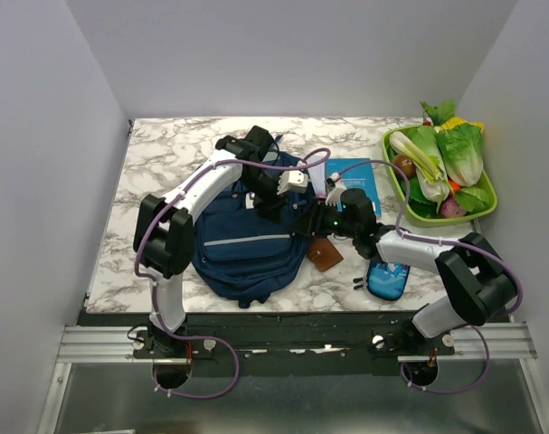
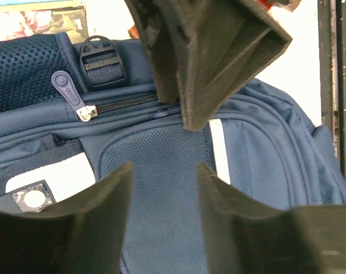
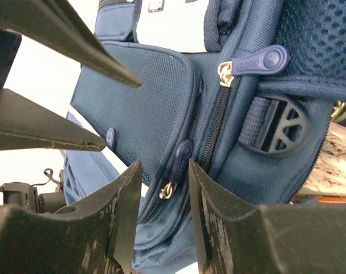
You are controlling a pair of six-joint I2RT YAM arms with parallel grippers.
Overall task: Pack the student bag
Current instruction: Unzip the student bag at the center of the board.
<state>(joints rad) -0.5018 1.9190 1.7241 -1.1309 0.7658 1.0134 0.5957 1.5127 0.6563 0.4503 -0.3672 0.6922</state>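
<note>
The right gripper (image 3: 161,171) has its jaws apart, one on each side of a small zipper pull (image 3: 182,157) at the edge of the student bag's mesh pocket; neither jaw is visibly pressing on it. The left gripper (image 2: 164,171) also stands open, with nothing between its fingers, over the mesh panel (image 2: 155,188) and facing the right one across the bag's top. Just beyond it, a larger zipper pull (image 2: 70,91) lies at the end of a zipper whose teeth are closed, next to a black buckle (image 2: 101,60).

The student bag (image 1: 242,244) lies flat in the middle of the marble table (image 1: 156,154), under both arms. What it holds cannot be seen.

A brown flat pouch (image 1: 325,254) lies against its right edge, a blue book (image 1: 357,174) behind that, and a blue pencil case (image 1: 387,278) near the right arm. At the far right, a green tray (image 1: 450,217) is filled with leafy greens (image 1: 459,154) and smaller vegetables.
</note>
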